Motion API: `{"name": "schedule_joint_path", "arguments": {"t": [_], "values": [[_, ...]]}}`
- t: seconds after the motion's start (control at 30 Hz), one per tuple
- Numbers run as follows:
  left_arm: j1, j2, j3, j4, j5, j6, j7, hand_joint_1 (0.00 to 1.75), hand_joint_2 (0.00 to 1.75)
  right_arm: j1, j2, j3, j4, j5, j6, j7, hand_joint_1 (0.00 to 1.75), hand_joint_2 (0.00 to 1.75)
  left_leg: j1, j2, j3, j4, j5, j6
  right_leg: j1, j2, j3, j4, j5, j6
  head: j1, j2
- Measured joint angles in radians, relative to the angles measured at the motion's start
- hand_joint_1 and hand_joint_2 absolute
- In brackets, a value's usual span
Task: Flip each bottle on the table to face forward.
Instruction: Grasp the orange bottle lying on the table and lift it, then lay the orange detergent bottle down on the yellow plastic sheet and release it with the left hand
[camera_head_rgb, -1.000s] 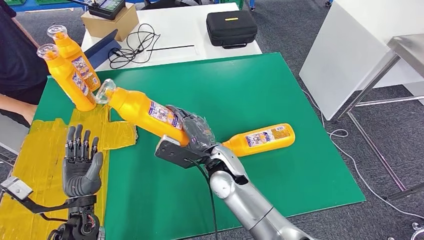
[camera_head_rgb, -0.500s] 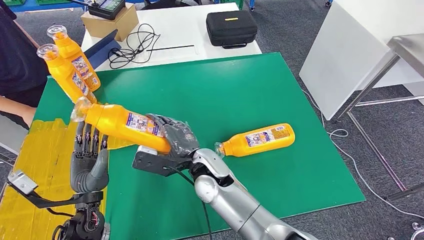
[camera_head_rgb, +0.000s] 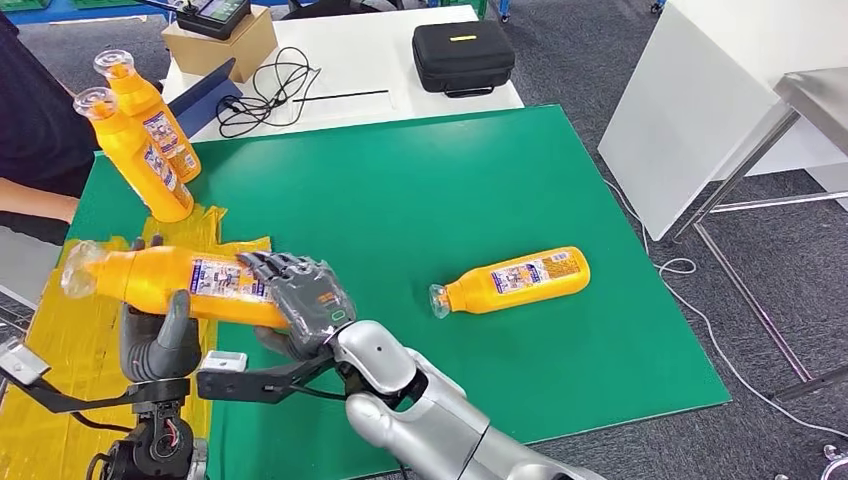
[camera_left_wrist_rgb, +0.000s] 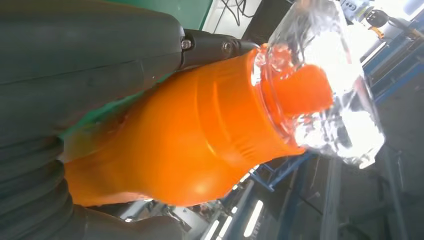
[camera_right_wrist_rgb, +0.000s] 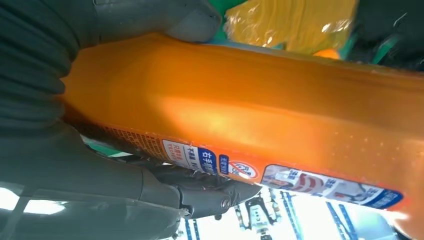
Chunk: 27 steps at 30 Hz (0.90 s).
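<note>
An orange bottle (camera_head_rgb: 190, 280) with a clear cap is held lying level above the yellow taped patch (camera_head_rgb: 60, 340), cap pointing left. My right hand (camera_head_rgb: 305, 300) grips its base end, label side up. My left hand (camera_head_rgb: 160, 345) stands under its neck, thumb in front and straight fingers behind; in the left wrist view the neck (camera_left_wrist_rgb: 200, 130) lies between them. The right wrist view has the labelled body (camera_right_wrist_rgb: 260, 110) in its grasp. A second bottle (camera_head_rgb: 515, 278) lies on the green mat (camera_head_rgb: 430, 180). Two more (camera_head_rgb: 140, 160) (camera_head_rgb: 155, 120) stand at the far left.
A person's dark sleeve (camera_head_rgb: 30, 110) is at the left edge. Behind the mat a white table carries a black case (camera_head_rgb: 463, 55), a cardboard box (camera_head_rgb: 215, 45) and cables (camera_head_rgb: 265, 85). A white panel (camera_head_rgb: 700, 100) stands to the right.
My right hand has carried the bottle left and down, levelling it. Its neck now sits between my left hand's thumb and fingers, and the left hand has shifted slightly.
</note>
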Motion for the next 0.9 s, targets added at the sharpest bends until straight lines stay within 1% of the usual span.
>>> {"name": "schedule_joint_path", "arguments": {"t": [0.2,0.4,0.57,0.6,0.7,0.73,0.9], "values": [[0.006,-0.002,0.018,0.004,0.078,-0.033,0.039,0.00,1.75,0.004,0.000,0.032,-0.007,0.053,0.023,0.032,1.75,1.75,0.000,0.000,0.000,0.000,0.000,0.000,0.000,0.000,0.000,0.000,0.000,0.000,0.000,0.000],[-0.001,0.000,0.027,0.024,0.137,-0.058,0.065,0.00,1.75,0.003,-0.001,0.050,-0.007,0.060,0.040,0.034,1.75,1.75,0.000,0.001,0.000,0.000,0.000,0.000,0.000,0.000,0.000,0.000,0.000,0.000,0.000,0.000],[-0.007,0.003,0.026,0.043,0.145,-0.065,0.074,0.00,1.75,0.001,-0.001,0.061,-0.007,0.059,0.047,0.034,1.75,1.75,0.000,0.001,0.000,0.000,0.000,0.000,0.000,0.000,-0.001,0.000,0.000,0.000,0.000,0.000],[-0.008,0.003,0.025,0.045,0.146,-0.066,0.075,0.08,1.75,0.000,-0.001,0.064,-0.007,0.059,0.047,0.034,1.75,1.75,0.000,0.001,0.000,0.000,0.000,0.000,0.000,0.000,-0.001,0.000,0.000,0.000,0.000,0.000],[-0.014,0.004,0.021,0.056,0.153,-0.064,0.077,1.39,1.75,-0.003,-0.001,0.067,-0.006,0.055,0.054,0.039,1.75,1.75,0.000,0.001,0.000,0.000,0.000,0.000,0.000,0.000,-0.001,0.000,0.000,0.000,0.000,0.000],[-0.017,0.004,0.021,0.060,0.155,-0.061,0.076,1.75,1.75,-0.006,-0.001,0.067,-0.005,0.053,0.059,0.043,1.75,1.75,0.000,0.001,0.000,0.000,0.000,0.000,0.000,0.000,-0.001,0.000,0.000,0.000,0.000,0.000],[-0.021,0.004,0.019,0.065,0.157,-0.053,0.074,1.75,1.75,-0.012,0.000,0.067,-0.003,0.048,0.068,0.050,1.75,1.75,0.000,0.001,0.000,0.000,0.000,0.000,0.000,0.000,-0.001,0.000,0.000,0.000,-0.001,0.000]]}}
